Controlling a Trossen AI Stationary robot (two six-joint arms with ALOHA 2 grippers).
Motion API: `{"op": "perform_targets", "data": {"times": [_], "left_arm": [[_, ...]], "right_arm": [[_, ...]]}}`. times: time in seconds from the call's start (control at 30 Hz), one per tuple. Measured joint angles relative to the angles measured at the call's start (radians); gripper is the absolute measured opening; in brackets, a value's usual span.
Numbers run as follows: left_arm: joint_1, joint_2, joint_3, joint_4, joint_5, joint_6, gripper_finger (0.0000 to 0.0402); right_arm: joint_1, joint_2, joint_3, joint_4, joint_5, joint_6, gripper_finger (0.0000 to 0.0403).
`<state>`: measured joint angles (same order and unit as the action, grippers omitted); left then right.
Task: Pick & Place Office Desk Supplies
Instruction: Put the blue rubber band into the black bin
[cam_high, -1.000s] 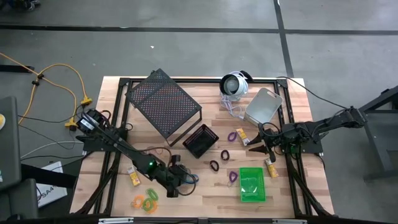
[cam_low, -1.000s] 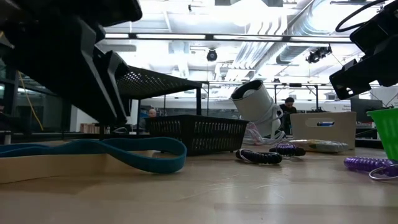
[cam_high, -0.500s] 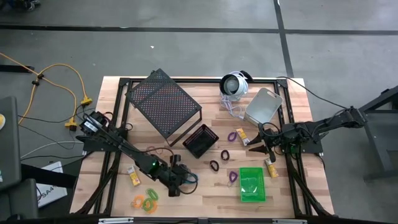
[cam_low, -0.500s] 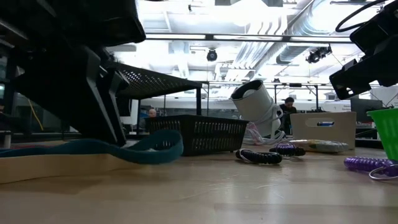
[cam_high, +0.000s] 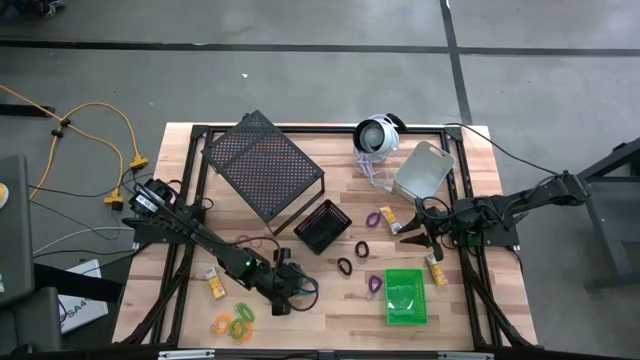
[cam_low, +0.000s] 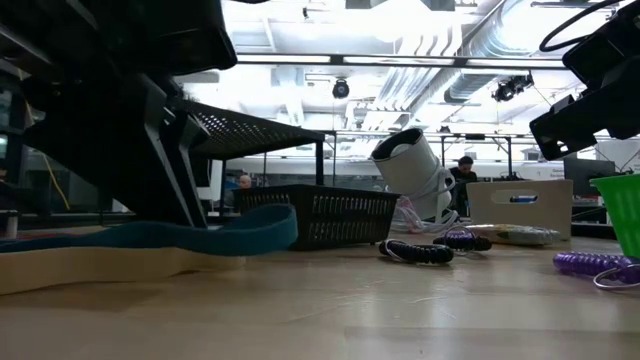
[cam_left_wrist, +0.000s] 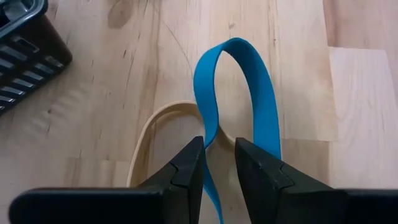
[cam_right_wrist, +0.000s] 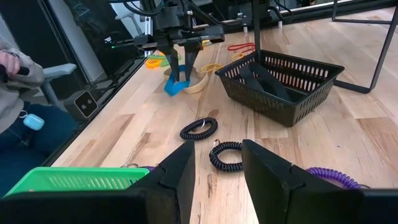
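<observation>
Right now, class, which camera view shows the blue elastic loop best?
The left wrist view: the blue elastic loop fills the frame, one strand running between the left gripper jaws. The low view shows it edge-on along the table, the right wrist view small and far, and the high view barely a speck.

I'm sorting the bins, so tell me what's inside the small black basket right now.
The black basket holds dark flat pieces lying against its floor; what they are cannot be told. Its near wall hides the rest of the floor.
</observation>
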<state>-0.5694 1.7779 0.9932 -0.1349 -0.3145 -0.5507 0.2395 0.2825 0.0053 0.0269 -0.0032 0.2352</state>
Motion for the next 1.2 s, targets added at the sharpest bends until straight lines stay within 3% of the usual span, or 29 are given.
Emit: {"op": "perform_targets", "data": {"times": [0.73,1.2], "left_arm": [[0.005,-0.005,0.000,-0.073,0.004,-0.029,0.0088],[-0.003,-0.005,0.000,-0.129,0.039,-0.136,0.0088]], "right_arm": [[0.000,0.000,0.000,0.000,0.000,0.000,0.0120],[0.000,0.000,0.000,-0.001,0.000,0.000,0.0120]]}}
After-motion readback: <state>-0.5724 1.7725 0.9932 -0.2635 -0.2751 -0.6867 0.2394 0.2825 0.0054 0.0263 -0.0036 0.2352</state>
